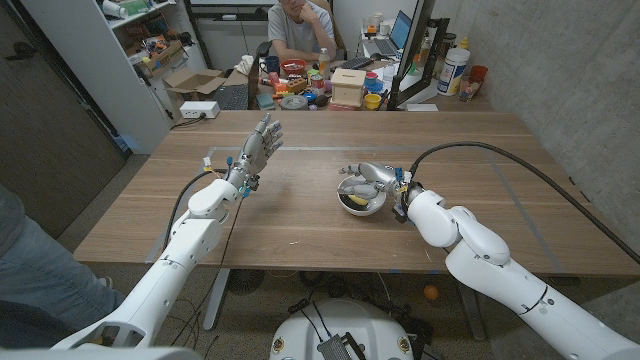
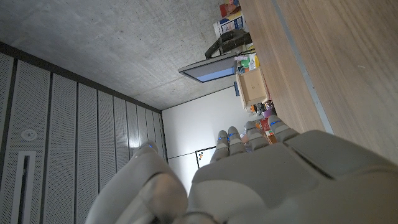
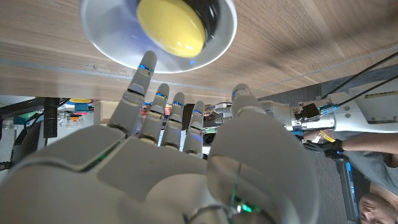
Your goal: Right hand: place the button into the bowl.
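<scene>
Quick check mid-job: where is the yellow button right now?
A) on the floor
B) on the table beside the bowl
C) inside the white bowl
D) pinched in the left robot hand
C: the yellow button lies inside the white bowl, beyond the right robot hand.

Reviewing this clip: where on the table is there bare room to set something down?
Bare wood spans the table right of the bowl, and the middle strip between the left hand and the bowl. It is crowded only at the bowl, where the right hand hovers over the yellow-and-black button.
</scene>
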Robot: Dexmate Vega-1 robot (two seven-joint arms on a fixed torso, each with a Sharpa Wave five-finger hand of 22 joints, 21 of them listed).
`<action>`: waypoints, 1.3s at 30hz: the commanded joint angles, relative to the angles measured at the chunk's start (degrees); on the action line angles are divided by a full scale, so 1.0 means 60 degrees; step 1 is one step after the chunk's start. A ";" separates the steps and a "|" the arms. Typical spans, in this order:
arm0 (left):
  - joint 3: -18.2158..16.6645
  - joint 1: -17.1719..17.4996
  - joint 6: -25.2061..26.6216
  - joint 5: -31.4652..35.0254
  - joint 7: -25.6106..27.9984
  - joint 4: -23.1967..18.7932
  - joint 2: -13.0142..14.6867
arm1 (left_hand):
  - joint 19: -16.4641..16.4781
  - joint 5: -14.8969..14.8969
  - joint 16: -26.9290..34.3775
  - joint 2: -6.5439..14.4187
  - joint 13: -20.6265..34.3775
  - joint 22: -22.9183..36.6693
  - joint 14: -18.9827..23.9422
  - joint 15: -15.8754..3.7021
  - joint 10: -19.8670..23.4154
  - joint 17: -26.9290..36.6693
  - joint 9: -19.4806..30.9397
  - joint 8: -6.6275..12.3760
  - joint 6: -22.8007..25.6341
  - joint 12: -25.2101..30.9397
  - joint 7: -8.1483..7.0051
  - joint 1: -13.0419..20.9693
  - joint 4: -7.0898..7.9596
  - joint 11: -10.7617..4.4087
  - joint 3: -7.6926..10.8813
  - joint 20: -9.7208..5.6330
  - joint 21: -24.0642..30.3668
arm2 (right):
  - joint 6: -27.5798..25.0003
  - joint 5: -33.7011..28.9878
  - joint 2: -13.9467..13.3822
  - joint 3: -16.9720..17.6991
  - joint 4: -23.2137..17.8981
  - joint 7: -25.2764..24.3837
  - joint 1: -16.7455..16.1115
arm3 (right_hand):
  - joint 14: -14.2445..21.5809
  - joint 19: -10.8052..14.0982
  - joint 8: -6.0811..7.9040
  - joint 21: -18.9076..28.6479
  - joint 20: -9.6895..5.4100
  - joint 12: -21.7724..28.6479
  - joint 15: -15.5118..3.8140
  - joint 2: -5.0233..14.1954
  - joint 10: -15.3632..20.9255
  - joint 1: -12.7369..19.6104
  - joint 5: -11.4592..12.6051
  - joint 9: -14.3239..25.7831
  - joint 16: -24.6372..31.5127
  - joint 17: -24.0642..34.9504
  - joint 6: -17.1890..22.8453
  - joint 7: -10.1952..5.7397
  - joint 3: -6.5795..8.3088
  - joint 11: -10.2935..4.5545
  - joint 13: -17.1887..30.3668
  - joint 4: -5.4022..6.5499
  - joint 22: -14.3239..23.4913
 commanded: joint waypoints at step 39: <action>0.0198 0.0273 -0.0362 0.0267 0.0474 -0.0651 0.0358 | -0.0078 0.0021 0.0045 0.0112 -0.0003 0.0024 -0.0067 -0.0050 0.0082 0.0026 0.0040 0.0067 0.0080 0.0103 -0.0019 0.0075 -0.0013 0.0019 -0.0090 -0.0012 0.0035 | 0.3023 0.2832 0.0700 0.1823 0.1518 -0.3074 -0.0002 | -0.0974 -0.2046 0.0071 -0.0842 -0.1119 0.0049 -0.0382 0.0444 -0.0161 -0.1525 -0.0034 0.0010 -0.0002 0.0063 -0.0315 0.0216 -0.0519 0.0209 0.0065 0.0711 0.0136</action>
